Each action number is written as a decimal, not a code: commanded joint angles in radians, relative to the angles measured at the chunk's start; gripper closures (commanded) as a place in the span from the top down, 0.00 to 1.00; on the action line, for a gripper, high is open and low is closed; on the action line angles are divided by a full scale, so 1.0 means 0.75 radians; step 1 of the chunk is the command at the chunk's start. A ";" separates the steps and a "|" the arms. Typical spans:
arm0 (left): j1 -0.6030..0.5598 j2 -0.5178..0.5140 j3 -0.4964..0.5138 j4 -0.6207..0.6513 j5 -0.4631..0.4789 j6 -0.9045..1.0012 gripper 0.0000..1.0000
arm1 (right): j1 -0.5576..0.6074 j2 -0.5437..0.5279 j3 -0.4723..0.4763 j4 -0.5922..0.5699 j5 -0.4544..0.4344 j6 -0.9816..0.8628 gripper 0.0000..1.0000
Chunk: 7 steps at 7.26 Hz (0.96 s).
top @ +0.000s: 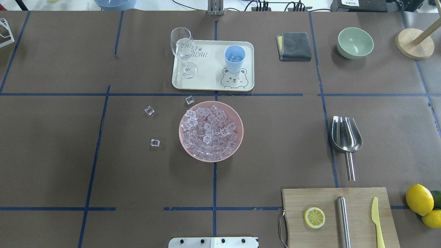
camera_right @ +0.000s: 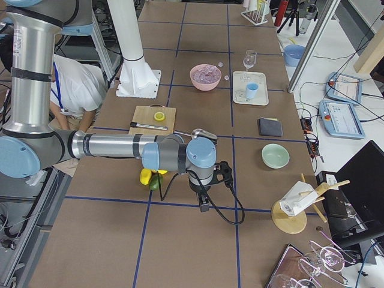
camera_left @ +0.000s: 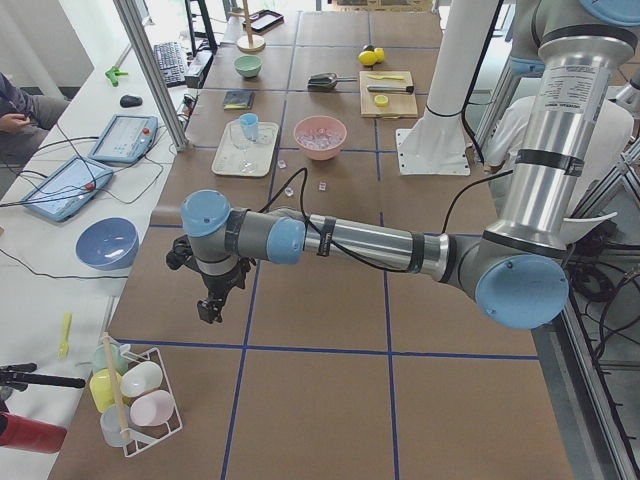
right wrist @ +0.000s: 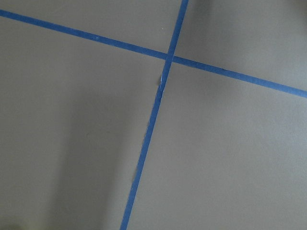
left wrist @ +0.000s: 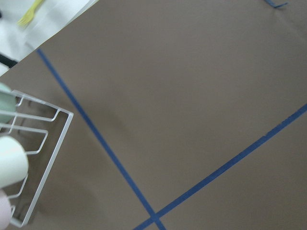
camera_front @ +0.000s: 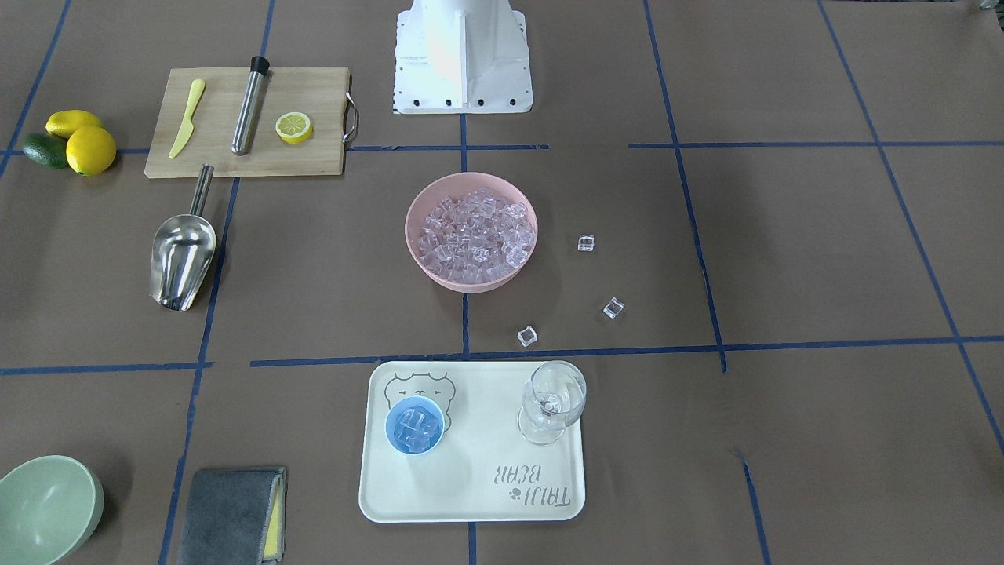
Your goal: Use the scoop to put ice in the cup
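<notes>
- Brown paper crossed with blue tape covers the table (camera_front: pixel 784 251), and we see both arms reaching out toward its two ends, well apart from the things in the middle.
- We find the left gripper (camera_left: pixel 212 300) only in the left side view. It points down above bare paper near a wire rack (camera_left: pixel 140 400) of pastel cups. Its jaws are wide apart.
- We find the right gripper (camera_right: pixel 204 201) only in the right side view, pointing down close to a tape line. Its jaws are wide apart too.
- Both wrist cameras give us mostly paper and tape, plus the rack's corner and a yellow fork on the left one.
- Moving inward, we see the scoop (camera_front: pixel 182 263) lying on the paper, open side up. Its handle end is just beside a wooden board (camera_front: pixel 321 157).
- That board carries a lemon half (camera_front: pixel 294 127), a steel cylinder (camera_front: pixel 249 106) with a black tip and a yellow knife (camera_front: pixel 187 118). Two lemons (camera_front: pixel 92 149) and a dark green fruit (camera_front: pixel 43 149) lie near it.
- At the centre we see a pink bowl (camera_front: pixel 459 284) heaped with ice (camera_front: pixel 474 235). Three loose cubes (camera_front: pixel 613 308) lie on the paper on the robot's left of it.
- Past the bowl, the cup (camera_front: pixel 414 424) stands upright on a cream tray (camera_front: pixel 471 486), with several cubes inside it.
- A wine glass (camera_front: pixel 553 404) stands upright at the tray's other end.
- A grey cloth (camera_front: pixel 227 514) and a green bowl (camera_front: pixel 47 510) sit on the robot's right of the tray.
</notes>
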 commanded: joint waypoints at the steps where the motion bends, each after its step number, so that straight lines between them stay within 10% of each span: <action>1: -0.130 0.113 -0.021 0.107 -0.012 -0.001 1.00 | 0.000 0.000 0.005 0.000 0.000 0.001 1.00; 7: -0.180 0.249 -0.132 -0.045 -0.010 -0.218 1.00 | 0.000 0.004 0.010 0.002 0.000 0.003 1.00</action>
